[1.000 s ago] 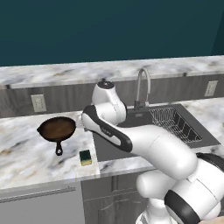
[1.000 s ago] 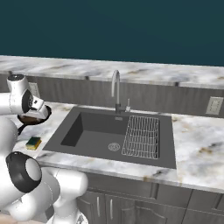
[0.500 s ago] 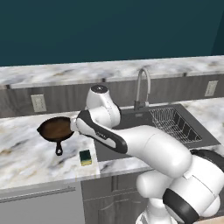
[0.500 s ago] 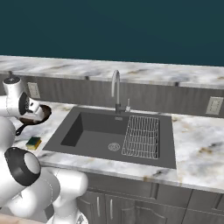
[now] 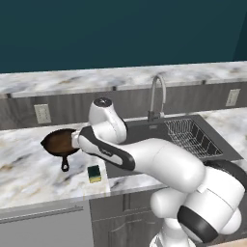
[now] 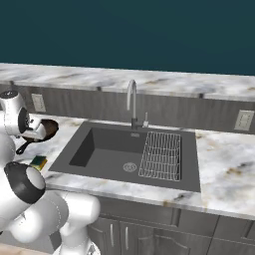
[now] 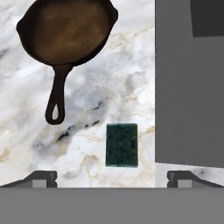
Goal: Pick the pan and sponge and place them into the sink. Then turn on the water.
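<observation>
The pan (image 5: 60,142) is set on the bench (image 5: 24,169) left of the sink (image 5: 144,132), with the sponge (image 5: 94,173) placed nearer the front edge, just beside the basin. A rack (image 6: 161,154) is laid in the sink's right half, faucet (image 6: 131,102) mounted behind.

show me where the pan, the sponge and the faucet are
pan (image 7: 65,28), hand view, middle of its brown cooking surface
sponge (image 7: 122,144), hand view, centre of its dark green top
faucet (image 6: 131,99), right base view, upright steel neck
</observation>
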Controlling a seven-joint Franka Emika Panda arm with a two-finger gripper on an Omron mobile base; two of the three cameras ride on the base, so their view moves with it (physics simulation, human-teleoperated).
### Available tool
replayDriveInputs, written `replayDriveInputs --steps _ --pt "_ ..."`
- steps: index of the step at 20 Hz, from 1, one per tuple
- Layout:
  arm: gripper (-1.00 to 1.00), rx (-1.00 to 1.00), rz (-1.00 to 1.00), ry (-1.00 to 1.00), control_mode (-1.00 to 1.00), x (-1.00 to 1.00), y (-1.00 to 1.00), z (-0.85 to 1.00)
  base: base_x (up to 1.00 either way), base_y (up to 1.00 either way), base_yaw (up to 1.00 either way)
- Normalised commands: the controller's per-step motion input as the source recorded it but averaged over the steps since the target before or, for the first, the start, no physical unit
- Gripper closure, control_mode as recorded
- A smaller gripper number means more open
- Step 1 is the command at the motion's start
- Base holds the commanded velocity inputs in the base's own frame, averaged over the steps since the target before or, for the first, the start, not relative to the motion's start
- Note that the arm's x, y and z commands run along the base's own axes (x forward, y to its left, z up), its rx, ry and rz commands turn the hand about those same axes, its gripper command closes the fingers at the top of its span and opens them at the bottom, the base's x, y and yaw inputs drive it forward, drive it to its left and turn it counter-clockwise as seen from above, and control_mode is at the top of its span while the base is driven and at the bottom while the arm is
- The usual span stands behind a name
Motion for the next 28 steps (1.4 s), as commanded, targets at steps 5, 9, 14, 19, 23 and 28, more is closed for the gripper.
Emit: replayDriveInputs --steps 5,9,14,19,23,28 --pt "-1.0 0.0 0.0 0.0 -1.0 0.04 0.21 -0.13 0.0 0.0 0.0" --pt "-1.0 0.0 0.0 0.0 -1.0 0.08 0.19 -0.15 0.0 0.0 0.0" --pt "-1.0 0.0 0.0 0.0 -1.0 0.16 0.15 -0.15 0.0 0.0 0.0" --pt "-1.0 0.0 0.0 0.0 -1.0 0.16 0.14 -0.12 0.0 0.0 0.0" --pt "-1.0 0.0 0.0 0.0 -1.0 0.15 0.18 -0.12 0.0 0.0 0.0" --pt "-1.0 0.0 0.0 0.0 -1.0 0.14 0.21 -0.13 0.0 0.0 0.0"
